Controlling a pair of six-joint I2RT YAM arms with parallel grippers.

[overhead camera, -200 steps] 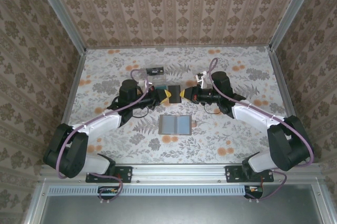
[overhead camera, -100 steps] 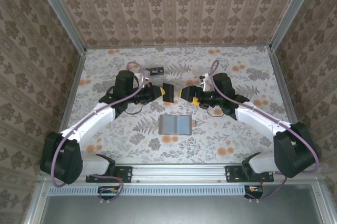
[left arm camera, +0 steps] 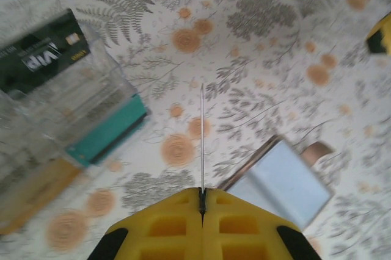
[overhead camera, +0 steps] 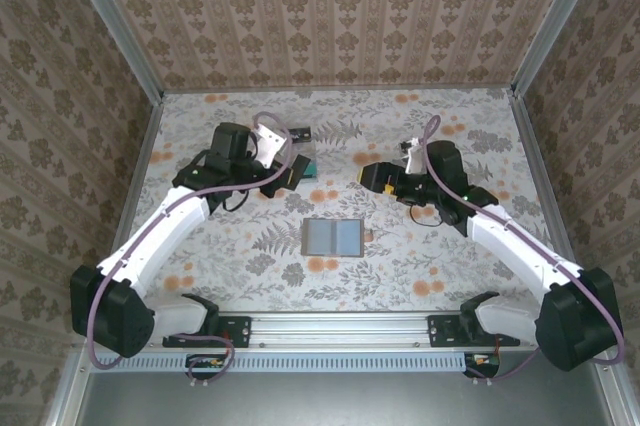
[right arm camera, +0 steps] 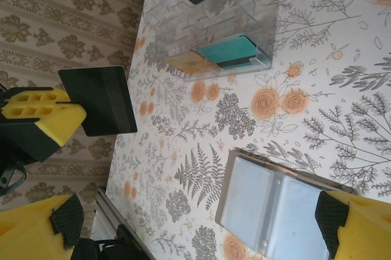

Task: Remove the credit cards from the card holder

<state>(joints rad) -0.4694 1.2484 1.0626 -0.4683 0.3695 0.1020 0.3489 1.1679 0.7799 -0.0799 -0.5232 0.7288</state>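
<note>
A dark card [right arm camera: 101, 100] is clenched edge-on between the pads of the left end effector [left arm camera: 201, 194] and is held off the bench [left arm camera: 275, 40]. The right end effector [right arm camera: 201, 218] is released, with its jaws spread wide and nothing between them. The holder [overhead camera: 332, 237] is laid open on the bench, grey-blue inside up, on the near side of both end effectors and between them. A clear tray [left arm camera: 61, 107] is seen just ahead-left of the left end effector. A teal card [left arm camera: 107, 132], an orange card [left arm camera: 30, 193] and a black VIP card [left arm camera: 43, 58] are kept in it.
</note>
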